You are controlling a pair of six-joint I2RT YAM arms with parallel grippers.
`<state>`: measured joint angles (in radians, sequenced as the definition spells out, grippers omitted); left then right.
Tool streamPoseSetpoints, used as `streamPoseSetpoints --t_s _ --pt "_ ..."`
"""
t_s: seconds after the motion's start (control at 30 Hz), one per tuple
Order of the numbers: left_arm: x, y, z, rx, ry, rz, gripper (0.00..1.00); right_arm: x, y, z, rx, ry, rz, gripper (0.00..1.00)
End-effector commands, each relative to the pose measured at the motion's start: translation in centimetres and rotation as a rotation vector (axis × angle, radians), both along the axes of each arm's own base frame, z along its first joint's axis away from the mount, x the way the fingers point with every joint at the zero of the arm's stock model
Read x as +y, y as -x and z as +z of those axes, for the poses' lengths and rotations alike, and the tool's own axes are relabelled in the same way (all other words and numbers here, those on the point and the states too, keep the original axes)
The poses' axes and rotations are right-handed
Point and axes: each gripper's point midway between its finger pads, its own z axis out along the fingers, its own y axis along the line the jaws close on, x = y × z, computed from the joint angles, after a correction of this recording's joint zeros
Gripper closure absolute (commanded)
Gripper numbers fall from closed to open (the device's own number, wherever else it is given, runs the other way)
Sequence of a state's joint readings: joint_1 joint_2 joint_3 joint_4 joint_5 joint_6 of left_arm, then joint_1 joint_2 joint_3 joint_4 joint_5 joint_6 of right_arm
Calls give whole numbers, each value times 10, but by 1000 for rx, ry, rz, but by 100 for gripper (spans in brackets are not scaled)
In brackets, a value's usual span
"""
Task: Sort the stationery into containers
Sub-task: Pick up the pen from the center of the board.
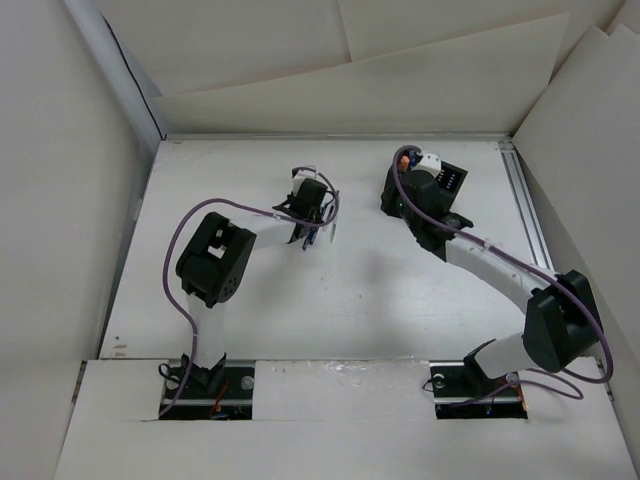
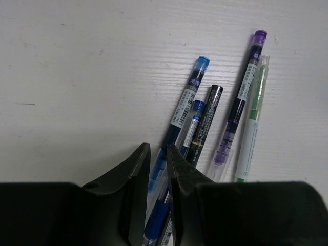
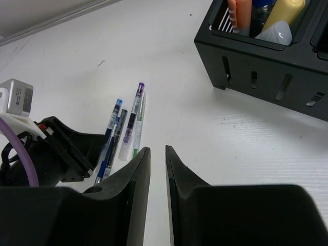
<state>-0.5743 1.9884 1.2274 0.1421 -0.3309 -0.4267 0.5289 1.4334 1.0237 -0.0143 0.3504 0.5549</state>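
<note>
— Out past the middle of the table (image 1: 380, 300), toward its far edge, the left gripper (image 2: 157, 149) stands over a fan of pens. See the blue pen (image 2: 185, 100)? Its barrel runs straight into the slot between the jaws, light-blue end pointing away from the wrist.

— So the jaws cross the barrel rather than lie along it. Are they pinching it?

— They sit close on either side of it, but whether they bite I cannot tell. Just beside it lie a black pen (image 2: 209, 115), a purple pen (image 2: 245, 87) and a green pen (image 2: 253, 120), all leaning much the same way.

— And the box?

— The black compartment box (image 3: 256, 56) sits near the far edge, toward the right corner and well apart from the pens. An orange highlighter (image 3: 240, 13) and a pale yellow highlighter (image 3: 288, 9) stand in one compartment.

— Which arm is closer to it?

— The right gripper (image 3: 157, 149) hovers near the box, its jaws a narrow slit apart with nothing in them. The left one is nearer the pens, so I reckon the blue pen must travel rightward, toward that corner.
</note>
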Motion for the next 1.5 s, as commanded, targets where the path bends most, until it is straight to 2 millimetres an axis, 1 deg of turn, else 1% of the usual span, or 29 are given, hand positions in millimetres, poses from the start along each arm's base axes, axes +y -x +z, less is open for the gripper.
streamPoseSetpoints --t_s 0.0,0.17,0.2,0.33,0.37,0.43,0.53,0.57,0.6,0.63,0.67,0.7,0.77,0.8,0.87,0.9,0.93,0.97,1.0,1.03,1.1,1.17,1.2,1.23,1.27,1.3,1.33,1.37,1.47 --pt "12 9 -10 19 -39 9 85 8 1 21 -61 -48 19 76" --pt "11 8 -12 23 -49 3 85 8 1 21 -61 -48 19 76" --pt "12 10 -11 23 -49 3 85 8 2 25 -69 -53 19 76" --pt "12 13 -13 17 -29 1 85 8 2 25 -69 -53 19 75" --pt "11 11 -10 14 -27 1 86 8 2 25 -69 -53 19 75" --pt "11 12 -22 53 -52 1 89 8 2 25 -69 -53 19 75" --pt "16 13 -26 60 -75 16 96 7 3 29 -77 -57 19 75" --pt "20 15 -29 63 -87 24 98 7 3 29 -77 -57 19 71" --pt "20 10 -20 34 -75 44 100 11 5 29 -72 -65 42 69" --pt "22 11 -18 25 -70 57 100 14 6 29 -69 -71 57 67" --pt "24 11 -6 3 -63 64 100 13 3 23 -54 -72 66 64" --pt "28 11 0 -16 -65 78 100 19 3 19 -45 -79 92 58" --pt "30 13 15 -43 -46 92 100 31 5 17 -19 -115 165 52" --pt "33 13 36 -88 -25 104 100 38 5 12 -9 -125 195 46" --pt "36 13 58 -131 -5 116 100 52 6 20 -8 -163 276 43" --pt "38 16 78 -166 21 118 100 64 11 20 6 -198 339 40" --pt "40 19 85 -177 29 118 100 67 8 21 4 -210 336 38" --pt "40 19 97 -200 45 119 100 75 16 22 17 -229 395 37" --pt "44 25 97 -199 44 119 100 81 16 26 14 -252 417 37" --pt "42 28 115 -234 84 106 100 84 17 29 9 -262 439 35" --pt "25 35 128 -255 172 23 100 97 27 34 16 -288 495 34" --pt "13 51 131 -253 256 -66 100 103 33 42 4 -308 524 31" --pt "-5 62 133 -239 323 -167 100 109 36 47 -1 -314 546 30" --pt "-12 71 130 -250 365 -221 100 109 36 49 -10 -316 547 29" --pt "-18 79 138 -262 413 -260 100 110 36 49 -6 -324 544 26" --pt "-27 89 139 -246 462 -314 100 110 36 49 -6 -324 544 24" --pt "-31 93 145 -271 489 -345 100 110 35 53 -14 -327 545 23" --pt "-31 101 137 -255 496 -367 100 110 35 53 -14 -327 545 21" --pt "-38 117 147 -270 545 -450 100 111 36 54 -8 -337 551 17"
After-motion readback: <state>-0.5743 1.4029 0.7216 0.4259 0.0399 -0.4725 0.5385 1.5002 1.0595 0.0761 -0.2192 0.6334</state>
